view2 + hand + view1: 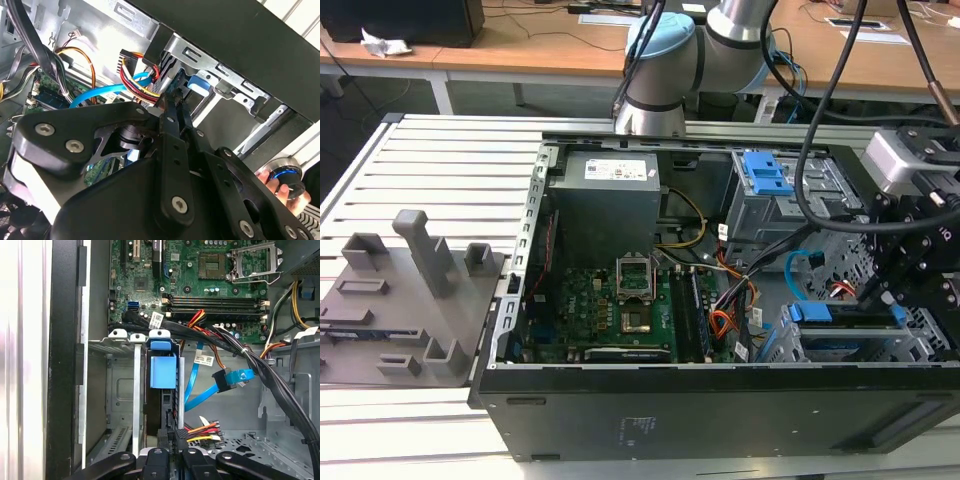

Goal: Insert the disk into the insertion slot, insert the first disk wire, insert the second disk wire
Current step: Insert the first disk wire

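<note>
disk [845,316] stands on edge in the slot [925,345] at 4 o'clock of the exterior view, inside the open case [720,400], blue carrier uppermost. the pincer [882,295] hangs just over its 3 o'clock end, and the second wire [798,262] loops free at the disk's 11 o'clock.

in the first wrist view the disk [163,371] lies deep between the slot [122,405] walls. the pincer [170,441] is nipped narrow on the black plug of the first wire [202,430] at the disk's edge; whether the plug is seated i cannot tell. the second wire [200,395] dangles apart, unplugged.

in the second wrist view the pincer [174,102] tips are closed on the plug of the first wire [137,80].

judged: the plug is small, light and hard, with brittle contacts. the strands look limp yet springy, so the plug body is the place to grip, not the wires.
</note>
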